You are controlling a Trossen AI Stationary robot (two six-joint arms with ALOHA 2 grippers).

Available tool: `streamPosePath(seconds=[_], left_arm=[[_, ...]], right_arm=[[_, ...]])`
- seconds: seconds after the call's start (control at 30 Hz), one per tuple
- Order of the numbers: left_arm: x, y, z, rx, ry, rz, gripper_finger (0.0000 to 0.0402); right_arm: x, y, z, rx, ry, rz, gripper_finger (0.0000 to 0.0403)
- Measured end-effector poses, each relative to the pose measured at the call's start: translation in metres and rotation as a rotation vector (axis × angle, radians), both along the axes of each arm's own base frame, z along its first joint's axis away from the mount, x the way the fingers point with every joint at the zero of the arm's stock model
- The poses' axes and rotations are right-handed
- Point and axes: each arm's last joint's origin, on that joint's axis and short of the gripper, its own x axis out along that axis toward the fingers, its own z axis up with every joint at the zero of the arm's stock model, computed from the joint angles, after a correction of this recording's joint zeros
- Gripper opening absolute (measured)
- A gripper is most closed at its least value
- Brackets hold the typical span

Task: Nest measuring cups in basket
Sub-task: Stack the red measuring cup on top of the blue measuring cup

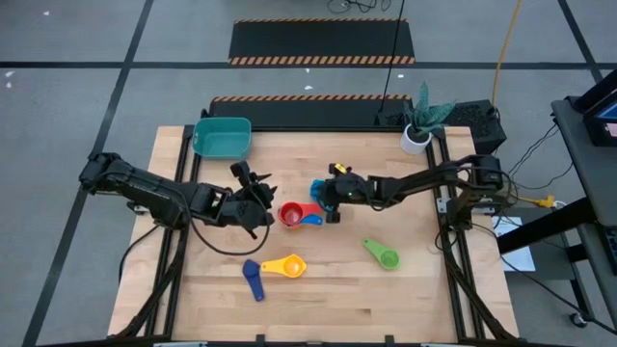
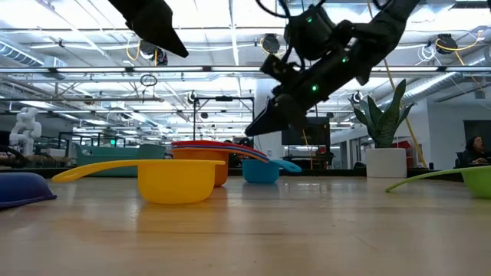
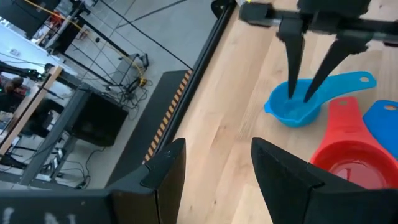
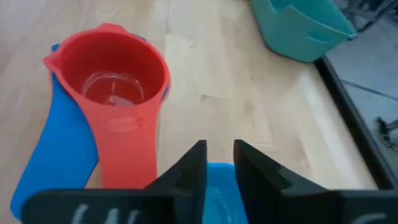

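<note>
A light blue cup (image 1: 317, 187) (image 3: 292, 112) rests on the table at mid-table. My right gripper (image 1: 322, 194) (image 3: 300, 96) hangs just above its bowl, fingers a narrow gap apart with nothing between them; the low view shows the tips (image 2: 249, 132) clear of the cup (image 2: 261, 172). Beside it a red cup (image 4: 115, 68) sits on a blue cup (image 4: 53, 155). My left gripper (image 1: 253, 178) (image 3: 217, 168) stands open to their left, above the table. The yellow (image 1: 287, 265), dark blue (image 1: 253, 280) and green (image 1: 384, 254) cups lie nearer the front. The teal basket (image 1: 222, 137) stands far left.
A white plant pot (image 1: 415, 140) stands at the far right corner. Bare wood lies between the basket and the cups, and along the table's near edge in front of the yellow and dark blue cups.
</note>
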Motion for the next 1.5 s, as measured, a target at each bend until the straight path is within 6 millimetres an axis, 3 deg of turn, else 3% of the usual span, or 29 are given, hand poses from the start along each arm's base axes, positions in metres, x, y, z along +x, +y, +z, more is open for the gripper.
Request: streamPosePath(seconds=[0.3,1.17,1.33,1.5], left_arm=[[0.0,0.0,0.0,0.001,0.005,0.0,0.0186],[0.0,0.0,0.0,0.005,0.009,-0.002,0.0186],[0.0,0.0,0.0,0.006,0.01,-0.003,0.0186],[0.0,0.0,0.0,0.006,0.01,-0.003,0.0186]], right_arm=[[0.003,-0.008,-0.01,0.066,0.023,0.027,0.0003],[0.0,-0.001,-0.016,0.249,0.063,0.251,0.0],[0.0,0.001,-0.012,0.241,0.052,0.25,0.0],[0.001,-0.003,-0.009,0.204,0.029,0.115,0.0]])
